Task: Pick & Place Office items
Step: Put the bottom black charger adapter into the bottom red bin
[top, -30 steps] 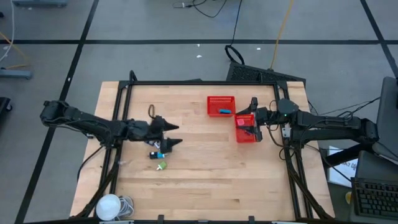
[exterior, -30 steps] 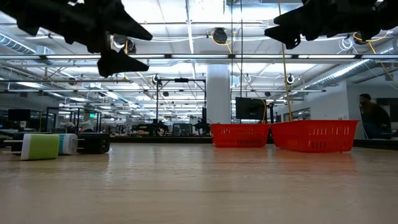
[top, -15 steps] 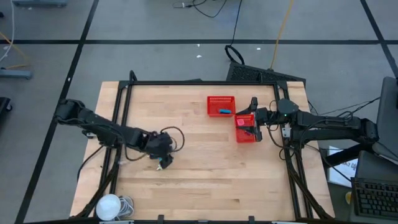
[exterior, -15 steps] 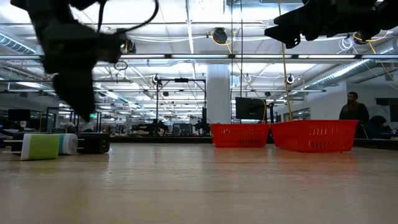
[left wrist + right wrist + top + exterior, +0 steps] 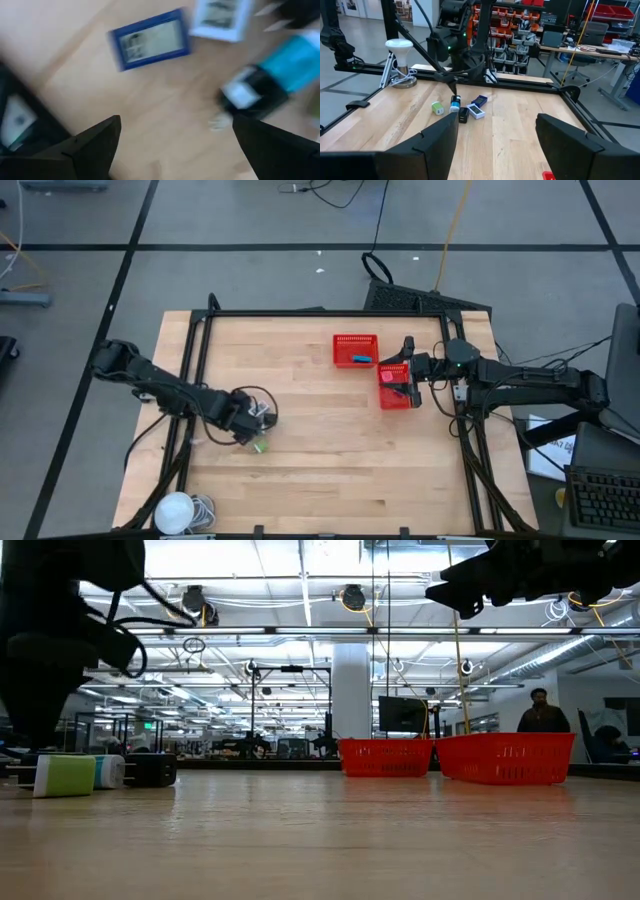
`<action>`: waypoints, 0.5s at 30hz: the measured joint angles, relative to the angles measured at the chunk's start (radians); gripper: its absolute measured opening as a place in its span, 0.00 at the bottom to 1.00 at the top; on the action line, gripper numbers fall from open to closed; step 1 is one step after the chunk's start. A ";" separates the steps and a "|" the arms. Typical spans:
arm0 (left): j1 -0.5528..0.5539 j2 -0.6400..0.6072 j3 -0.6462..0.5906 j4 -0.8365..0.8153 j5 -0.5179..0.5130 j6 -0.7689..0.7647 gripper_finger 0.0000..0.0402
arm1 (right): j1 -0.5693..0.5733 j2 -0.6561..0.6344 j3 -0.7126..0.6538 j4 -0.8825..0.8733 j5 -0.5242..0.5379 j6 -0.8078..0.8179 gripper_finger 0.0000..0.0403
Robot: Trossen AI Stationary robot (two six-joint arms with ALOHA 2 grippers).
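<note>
High view shows our left gripper [image 5: 252,420] low over the office items [image 5: 258,432] clustered at the left of the table [image 5: 330,460], its fingers spread wide and holding nothing. Our right gripper [image 5: 405,377] hovers over a red basket [image 5: 393,392] at the right side, also parted and empty. A second red basket [image 5: 355,350] sits just beside it.

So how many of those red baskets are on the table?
2. One red basket sits toward the table's far edge with a blue item in it. The other red basket is beside it, under the right gripper. None seems hidden.
</note>
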 joint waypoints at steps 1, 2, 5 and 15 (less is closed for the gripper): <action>-0.001 0.000 0.000 -0.034 -0.004 -0.024 0.97 | 0.000 0.000 0.000 0.000 0.000 0.000 0.63; -0.001 0.000 0.000 -0.060 -0.006 -0.049 0.97 | 0.000 0.000 0.000 0.000 0.000 0.000 0.63; -0.001 0.000 0.000 -0.092 -0.010 -0.101 0.97 | 0.000 0.000 0.000 0.000 0.000 0.000 0.63; 0.000 0.001 -0.045 -0.010 -0.027 -0.141 0.97 | 0.000 0.000 0.000 0.000 0.000 0.001 0.63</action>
